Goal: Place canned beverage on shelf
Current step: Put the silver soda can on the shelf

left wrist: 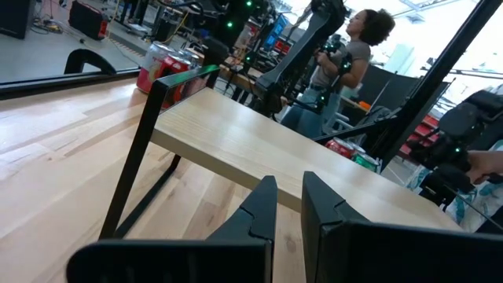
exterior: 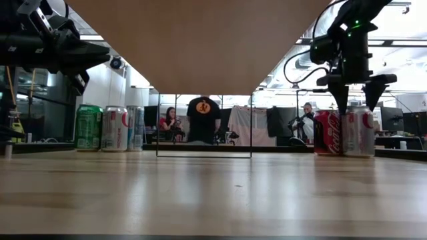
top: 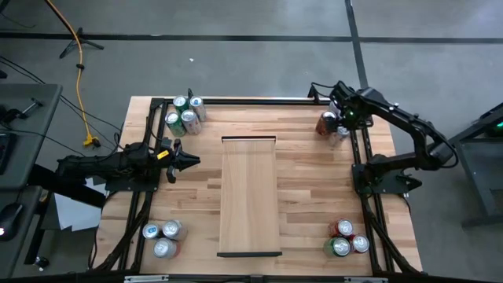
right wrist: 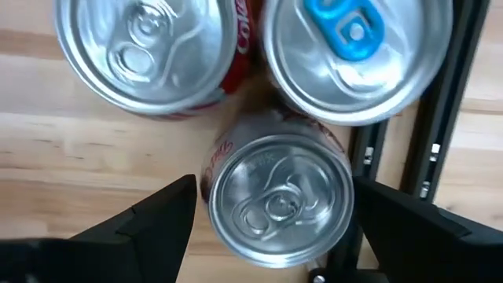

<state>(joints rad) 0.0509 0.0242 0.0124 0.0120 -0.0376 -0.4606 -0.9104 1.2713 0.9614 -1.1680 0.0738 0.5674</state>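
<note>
Cans (right wrist: 275,204) are bunched three together at the table's far right corner, and the right gripper (right wrist: 271,224) hangs over the nearest one, fingers spread wide either side, nothing held. I'd drop straight down and keep centred so neither finger nudges the red can (right wrist: 149,55) behind. The shelf (top: 249,192) sits mid-table, empty on top. Left gripper (top: 191,161) waits pinched shut beside it. Only the wrist view shows the blue tab (right wrist: 346,27); the low view shows the fingertips just past the can tops.

text: Coca-Cola script on the red can (exterior: 327,133) beneath me, far right | script too partial to read on my silver can (right wrist: 275,196) | nothing else legible
</note>
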